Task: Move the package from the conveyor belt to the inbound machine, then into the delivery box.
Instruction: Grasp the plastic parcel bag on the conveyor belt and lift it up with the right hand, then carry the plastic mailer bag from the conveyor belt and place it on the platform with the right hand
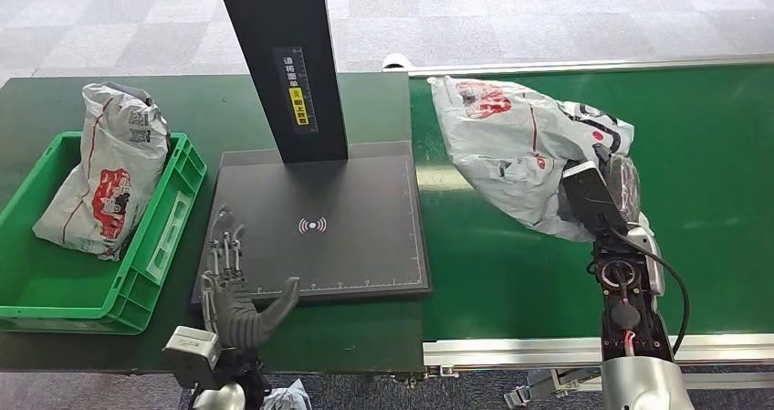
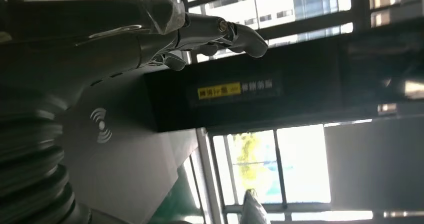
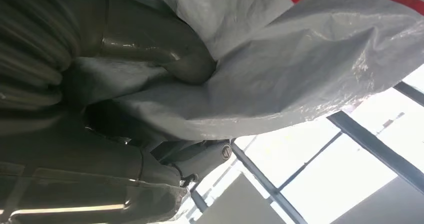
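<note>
Above the conveyor belt [image 1: 712,136], right hand [image 1: 610,183] holds package [image 1: 511,145].

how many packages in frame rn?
2. One grey package leans in the green delivery box at left. The other package is held by the right hand above the conveyor belt. None sits on the scanner pad.

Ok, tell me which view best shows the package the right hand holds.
Head view: the whole package shows above the conveyor belt, gripped by the right hand. The right wrist view gives only creased plastic; left wrist view, nothing clear.
</note>
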